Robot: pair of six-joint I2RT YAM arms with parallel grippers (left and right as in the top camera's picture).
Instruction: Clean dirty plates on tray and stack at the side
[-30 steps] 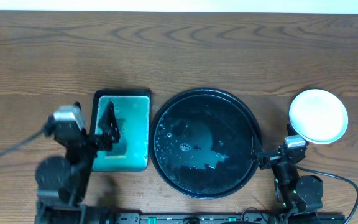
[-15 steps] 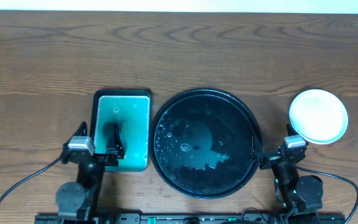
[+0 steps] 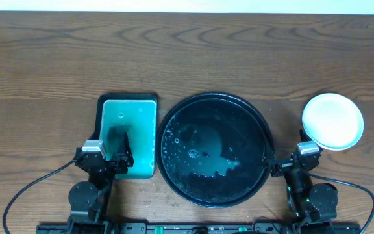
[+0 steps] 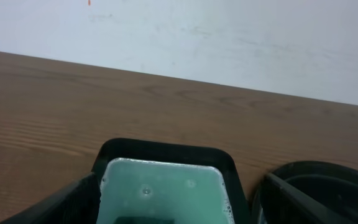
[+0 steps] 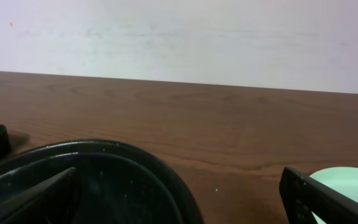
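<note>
**Both hands open, holding nothing**

Your left hand [image 3: 109, 156] hangs with fingers apart over the near end of the small tray [image 3: 127, 97] with the teal pad [image 3: 135, 127]. Your right hand [image 3: 284, 159] is spread wide by the round black tray [image 3: 174, 117]. The white plate [image 3: 333, 121] sits on the bench [image 3: 187, 52], right of that tray.
</note>
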